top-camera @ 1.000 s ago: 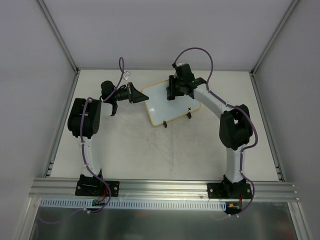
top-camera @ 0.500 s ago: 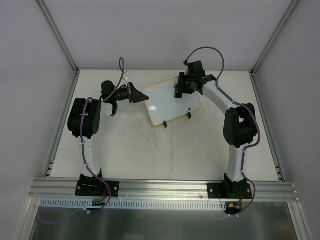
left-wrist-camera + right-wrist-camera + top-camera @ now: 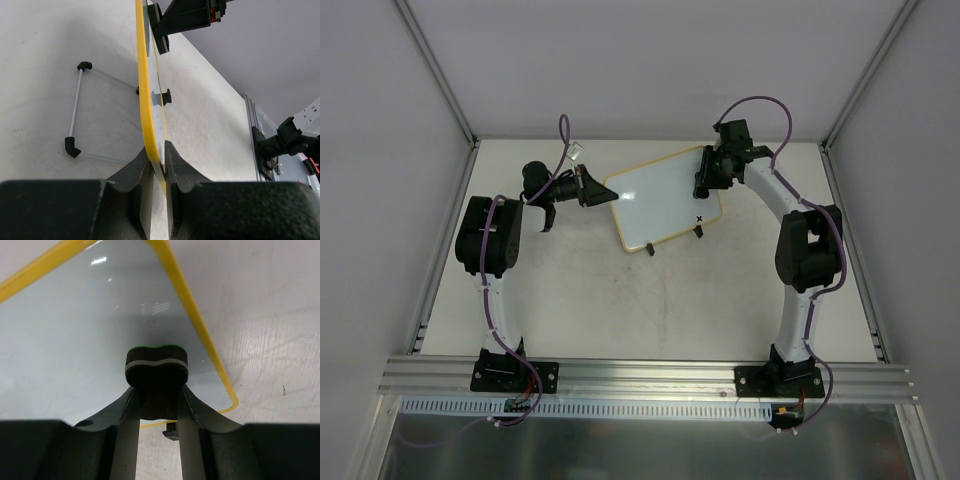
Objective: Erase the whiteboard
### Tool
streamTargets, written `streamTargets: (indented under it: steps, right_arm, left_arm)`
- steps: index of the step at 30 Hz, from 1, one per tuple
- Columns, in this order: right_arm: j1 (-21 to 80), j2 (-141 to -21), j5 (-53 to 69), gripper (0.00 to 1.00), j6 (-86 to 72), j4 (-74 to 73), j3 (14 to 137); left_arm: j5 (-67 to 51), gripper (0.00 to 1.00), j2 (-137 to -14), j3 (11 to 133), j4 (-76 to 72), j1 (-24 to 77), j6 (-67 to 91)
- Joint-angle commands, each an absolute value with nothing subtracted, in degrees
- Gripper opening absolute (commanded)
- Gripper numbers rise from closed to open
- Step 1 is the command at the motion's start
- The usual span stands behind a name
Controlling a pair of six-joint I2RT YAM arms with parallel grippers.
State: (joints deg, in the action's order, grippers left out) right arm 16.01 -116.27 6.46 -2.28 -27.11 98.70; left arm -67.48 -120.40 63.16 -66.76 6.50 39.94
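The whiteboard [image 3: 655,203], white with a yellow rim, sits tilted at the back of the table, its two black clip feet [image 3: 697,232] on the near edge. A small black x mark [image 3: 699,217] shows near its right corner. My left gripper [image 3: 603,190] is shut on the board's left rim [image 3: 142,90], pinching it edge-on between the fingers [image 3: 180,170]. My right gripper [image 3: 706,186] is shut on a black bone-shaped eraser [image 3: 156,364] that presses on the board [image 3: 75,335] near its yellow right edge.
The board's thin wire stand [image 3: 75,112] with black end caps lies on the table [image 3: 620,290] behind it. Grey enclosure walls and metal posts [image 3: 438,70] ring the table. An aluminium rail [image 3: 640,375] runs along the near edge.
My right gripper has slid the eraser rightward across the board, from its upper middle to near the middle of the right edge. The left gripper and the board have stayed put.
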Motion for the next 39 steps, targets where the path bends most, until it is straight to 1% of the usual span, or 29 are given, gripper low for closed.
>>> streamTargets:
  steps: [1, 7, 17, 22, 33, 39]
  right_arm:
    - [15.82, -116.81, 5.01, 0.0, -1.41, -28.48, 99.76]
    - [15.82, -116.02, 4.31, 0.0, -1.14, -28.3, 99.32]
    - [16.43, -113.56, 4.75, 0.0, -1.76, -25.4, 94.05]
    - [19.41, -112.76, 4.13, 0.01, -2.37, -22.16, 88.61]
    - [24.87, -112.67, 4.39, 0.0, -5.45, -20.21, 84.12]
    - [27.33, -110.31, 5.09, 0.0, -7.82, -19.25, 80.16]
  left_arm:
    - [-71.72, 0.0, -116.98, 63.19, -71.81, 7.29, 35.07]
    - [-71.72, 0.0, -116.81, 63.11, -71.63, 7.29, 34.89]
    - [-71.63, 0.0, -116.81, 63.11, -71.63, 7.29, 34.89]
    - [-71.72, 0.0, -116.89, 63.19, -71.63, 7.29, 34.98]
    - [-71.72, 0.0, -116.81, 63.19, -71.63, 7.29, 34.98]
    - [-71.63, 0.0, -116.81, 63.37, -71.54, 7.29, 34.89]
